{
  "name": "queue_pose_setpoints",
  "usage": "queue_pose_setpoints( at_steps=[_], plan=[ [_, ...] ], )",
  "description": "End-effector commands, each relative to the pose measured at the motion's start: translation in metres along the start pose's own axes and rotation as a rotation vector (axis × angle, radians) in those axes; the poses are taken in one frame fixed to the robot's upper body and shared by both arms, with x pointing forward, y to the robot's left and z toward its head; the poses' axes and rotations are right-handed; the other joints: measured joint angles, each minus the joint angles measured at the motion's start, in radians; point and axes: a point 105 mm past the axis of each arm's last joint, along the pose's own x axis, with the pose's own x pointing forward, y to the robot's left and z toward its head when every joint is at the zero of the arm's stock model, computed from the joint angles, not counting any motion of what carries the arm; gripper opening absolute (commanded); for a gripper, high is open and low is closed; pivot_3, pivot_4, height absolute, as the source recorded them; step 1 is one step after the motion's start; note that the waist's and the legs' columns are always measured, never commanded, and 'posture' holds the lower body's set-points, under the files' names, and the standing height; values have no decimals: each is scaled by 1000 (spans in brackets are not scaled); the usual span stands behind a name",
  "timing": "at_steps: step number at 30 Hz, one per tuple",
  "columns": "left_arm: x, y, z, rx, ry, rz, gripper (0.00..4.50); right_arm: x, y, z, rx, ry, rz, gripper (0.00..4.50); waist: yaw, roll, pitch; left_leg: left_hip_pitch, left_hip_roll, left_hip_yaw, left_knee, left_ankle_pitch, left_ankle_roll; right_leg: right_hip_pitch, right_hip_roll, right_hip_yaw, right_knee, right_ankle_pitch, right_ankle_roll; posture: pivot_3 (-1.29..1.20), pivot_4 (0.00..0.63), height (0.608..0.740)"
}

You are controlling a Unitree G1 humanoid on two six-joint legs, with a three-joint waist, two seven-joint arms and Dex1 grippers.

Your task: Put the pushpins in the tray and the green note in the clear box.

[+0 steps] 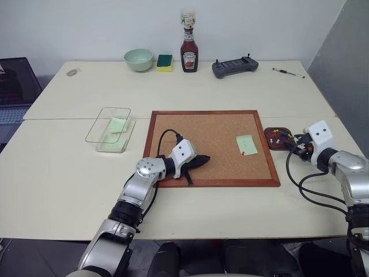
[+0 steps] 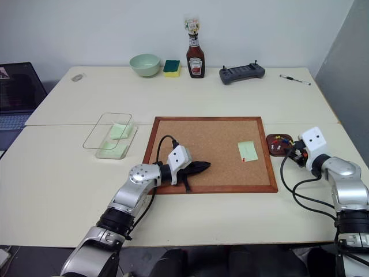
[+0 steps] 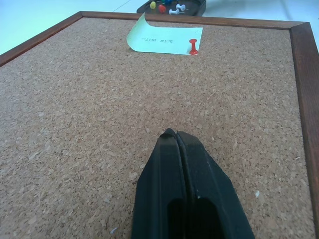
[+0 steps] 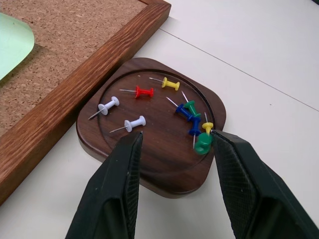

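Left eye view: ketchup bottle (image 1: pixel 189 51) beside sponge (image 1: pixel 164 62)

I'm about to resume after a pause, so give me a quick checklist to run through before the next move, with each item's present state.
1. Right gripper open above the tray: ok, nothing is held in its fingers.
2. Loose pushpins lying inside the tray: ok, white, red, yellow, blue and green ones lie in it.
3. All pins off the corkboard: not ok, a red pushpin still stands in the green note.
4. Green note in the clear box: not ok, this one is still pinned to the board; pale green slips already lie in the box.
5. Left gripper free: ok, shut and empty above the cork.
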Motion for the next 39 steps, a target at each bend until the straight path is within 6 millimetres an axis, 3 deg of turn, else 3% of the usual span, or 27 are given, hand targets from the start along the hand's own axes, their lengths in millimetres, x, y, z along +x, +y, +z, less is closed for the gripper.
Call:
queue_pose_setpoints(
  at_steps=[1, 15, 32, 35, 39],
  plan=[
    [2, -8, -15, -30, 51, -19, 0, 1, -3, 12, -2, -46, -17, 2281, 0, 0, 0, 0, 0, 0, 0, 0, 0, 0, 0, 0, 0, 0, 0, 0, 150, 740],
    [1, -7, -16, -32, 52, -7, 0, 1, 0, 28, 30, -132, -2, 2281, 0, 0, 0, 0, 0, 0, 0, 0, 0, 0, 0, 0, 0, 0, 0, 0, 150, 740],
    [2, -7, -16, -33, 48, -12, 0, -1, 17, 53, 67, -262, 39, 2281, 0, 0, 0, 0, 0, 0, 0, 0, 0, 0, 0, 0, 0, 0, 0, 0, 150, 740],
    [2, -7, -16, -34, 48, -11, 0, -3, 25, 62, 73, -300, 75, 2281, 0, 0, 0, 0, 0, 0, 0, 0, 0, 0, 0, 0, 0, 0, 0, 0, 150, 740],
    [1, -6, -16, -35, 49, -10, 0, -10, 59, 75, 88, -324, 255, 2281, 0, 0, 0, 0, 0, 0, 0, 0, 0, 0, 0, 0, 0, 0, 0, 0, 150, 740]
  ],
)
